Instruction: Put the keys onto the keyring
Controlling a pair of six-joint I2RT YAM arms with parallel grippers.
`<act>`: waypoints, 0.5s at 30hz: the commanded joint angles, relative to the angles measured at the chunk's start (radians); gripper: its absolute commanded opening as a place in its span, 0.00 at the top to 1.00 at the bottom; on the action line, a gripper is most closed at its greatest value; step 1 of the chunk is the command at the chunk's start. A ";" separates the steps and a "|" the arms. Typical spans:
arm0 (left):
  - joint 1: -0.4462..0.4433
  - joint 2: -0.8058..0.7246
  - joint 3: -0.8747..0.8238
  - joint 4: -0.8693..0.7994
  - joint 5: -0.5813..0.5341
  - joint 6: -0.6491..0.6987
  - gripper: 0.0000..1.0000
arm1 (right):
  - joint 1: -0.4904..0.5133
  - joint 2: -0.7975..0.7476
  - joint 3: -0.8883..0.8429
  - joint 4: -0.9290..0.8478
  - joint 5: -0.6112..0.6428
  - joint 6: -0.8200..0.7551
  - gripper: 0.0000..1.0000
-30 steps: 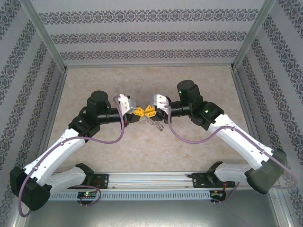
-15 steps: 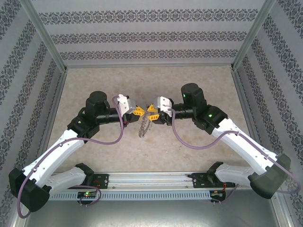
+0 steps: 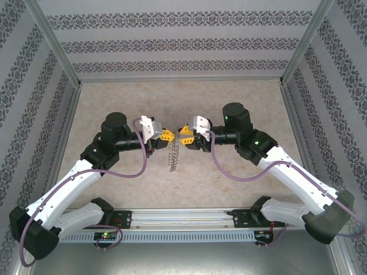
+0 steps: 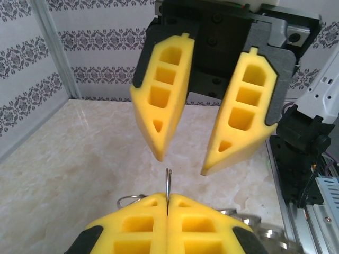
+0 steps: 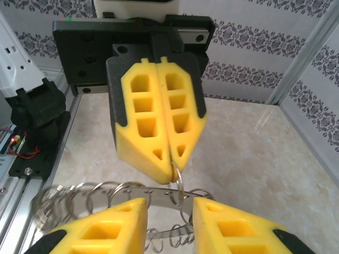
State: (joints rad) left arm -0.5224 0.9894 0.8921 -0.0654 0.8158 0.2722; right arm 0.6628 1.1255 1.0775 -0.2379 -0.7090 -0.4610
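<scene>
Left pincer is pressed together on the thin wire of the keyring. It holds the loop edge-up over the middle of the table, so the keys dangle in a bunch below and the top of the loop is exposed. Right pincer faces it tip to tip, fingers apart on either side of that wire and gripping nothing; judged to be lined up to take or pry the ring while the left steadies it.
</scene>
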 commanded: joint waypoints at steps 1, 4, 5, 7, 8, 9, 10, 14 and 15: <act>0.000 -0.027 -0.005 0.086 0.046 -0.028 1.00 | -0.008 0.011 -0.001 0.042 -0.043 0.032 0.72; 0.000 -0.029 -0.011 0.101 0.052 -0.038 1.00 | -0.005 0.020 0.002 0.042 -0.054 0.033 0.72; 0.000 -0.029 -0.010 0.105 0.054 -0.040 1.00 | -0.005 0.019 0.001 0.042 -0.055 0.032 0.72; 0.000 -0.029 -0.012 0.113 0.060 -0.046 1.00 | -0.004 0.022 0.000 0.040 -0.055 0.033 0.73; 0.001 -0.030 -0.011 0.114 0.065 -0.047 1.00 | -0.004 0.021 0.001 0.040 -0.055 0.032 0.73; 0.000 -0.029 -0.010 0.112 0.067 -0.049 1.00 | -0.004 0.021 0.001 0.042 -0.055 0.032 0.74; 0.001 -0.029 -0.010 0.113 0.069 -0.048 1.00 | -0.004 0.023 0.001 0.043 -0.056 0.032 0.75; 0.000 -0.028 -0.012 0.117 0.073 -0.054 1.00 | -0.004 0.029 0.006 0.051 -0.066 0.031 0.78; 0.001 -0.028 -0.013 0.117 0.073 -0.056 1.00 | -0.005 0.031 0.007 0.049 -0.070 0.031 0.79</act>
State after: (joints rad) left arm -0.5224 0.9813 0.8806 -0.0162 0.8566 0.2337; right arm 0.6628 1.1439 1.0775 -0.2226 -0.7322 -0.4400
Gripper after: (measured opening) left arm 0.062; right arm 0.214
